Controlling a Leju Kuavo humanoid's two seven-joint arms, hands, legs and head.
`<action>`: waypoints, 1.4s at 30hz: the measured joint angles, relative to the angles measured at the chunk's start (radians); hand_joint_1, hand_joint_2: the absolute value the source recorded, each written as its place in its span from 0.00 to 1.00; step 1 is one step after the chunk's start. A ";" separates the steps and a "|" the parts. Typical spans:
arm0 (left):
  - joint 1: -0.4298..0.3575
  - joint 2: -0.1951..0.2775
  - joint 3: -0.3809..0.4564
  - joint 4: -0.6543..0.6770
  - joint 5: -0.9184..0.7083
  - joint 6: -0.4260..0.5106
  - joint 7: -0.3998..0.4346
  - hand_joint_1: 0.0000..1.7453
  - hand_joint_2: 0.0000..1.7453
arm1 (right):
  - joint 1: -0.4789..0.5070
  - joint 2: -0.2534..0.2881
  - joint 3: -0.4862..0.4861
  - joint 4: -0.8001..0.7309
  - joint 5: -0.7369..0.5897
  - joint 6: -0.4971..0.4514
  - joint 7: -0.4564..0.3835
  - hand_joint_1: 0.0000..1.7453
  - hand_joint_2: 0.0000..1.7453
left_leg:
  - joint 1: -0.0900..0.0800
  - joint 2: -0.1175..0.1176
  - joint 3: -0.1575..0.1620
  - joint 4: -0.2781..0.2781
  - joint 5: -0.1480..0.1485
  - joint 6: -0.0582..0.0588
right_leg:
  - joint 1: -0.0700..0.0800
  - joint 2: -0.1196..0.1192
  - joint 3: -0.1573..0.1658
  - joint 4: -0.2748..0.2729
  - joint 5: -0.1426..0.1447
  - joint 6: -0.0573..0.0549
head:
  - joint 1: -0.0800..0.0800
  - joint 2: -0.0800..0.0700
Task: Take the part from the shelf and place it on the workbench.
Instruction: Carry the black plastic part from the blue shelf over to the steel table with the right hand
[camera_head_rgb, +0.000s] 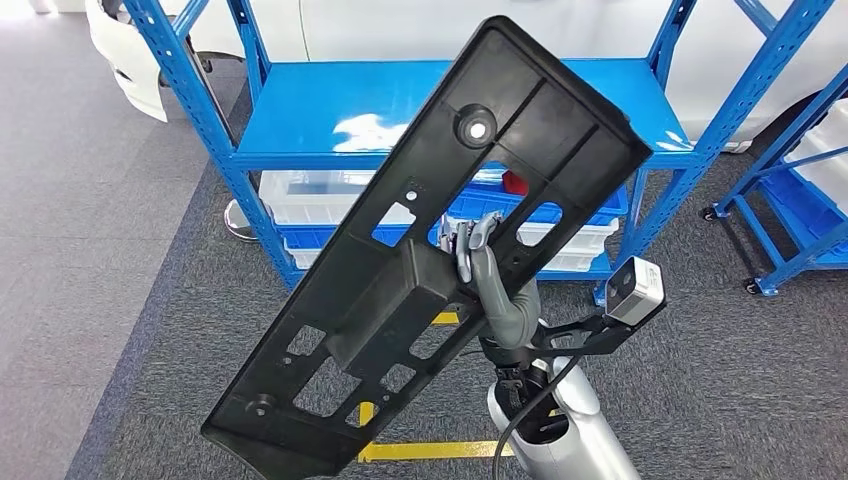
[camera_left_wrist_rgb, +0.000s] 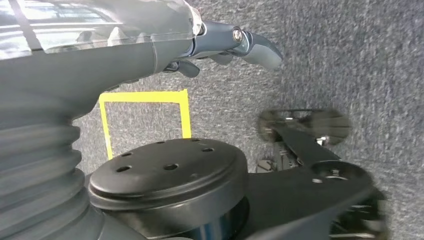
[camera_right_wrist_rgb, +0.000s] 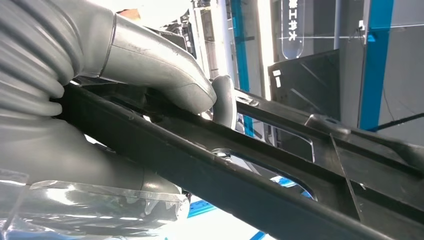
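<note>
Part lifted off the shelf, carried in one hand.

The long black part runs diagonally from lower left to upper right of the head view, in front of the blue shelf. The right hand grips it at mid-length, fingers hooked through an opening; the left hand hangs empty, fingers loosely apart.

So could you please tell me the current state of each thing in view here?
Black part: off the shelf, held up, tilted.
Right hand: grips the part.
Left hand: holds nothing, above the carpet.
Blue shelf: top level bare.
White bins: lower level.
</note>
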 joint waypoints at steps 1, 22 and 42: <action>0.000 0.000 0.000 0.000 0.000 0.000 -0.002 0.00 1.00 | 0.003 0.000 0.000 0.000 0.001 0.000 0.000 1.00 1.00 | 0.001 0.000 -0.014 0.054 -0.020 -0.003 | 0.001 0.000 -0.008 0.001 0.006 0.000 | 0.000 0.000; 0.007 0.000 -0.001 0.000 -0.011 -0.011 -0.012 0.00 1.00 | 0.103 0.000 0.000 -0.067 0.050 0.013 -0.010 1.00 1.00 | -0.001 0.074 0.165 -0.216 0.073 0.031 | 0.001 -0.053 -0.036 0.048 0.007 0.054 | 0.000 0.000; 0.012 0.003 -0.019 0.002 -0.014 -0.008 -0.021 0.00 1.00 | 0.166 -0.001 -0.021 -0.104 0.065 0.038 -0.028 1.00 1.00 | 0.004 -0.054 0.160 -0.219 0.080 0.034 | -0.002 0.127 -0.070 0.029 0.038 0.044 | 0.000 0.000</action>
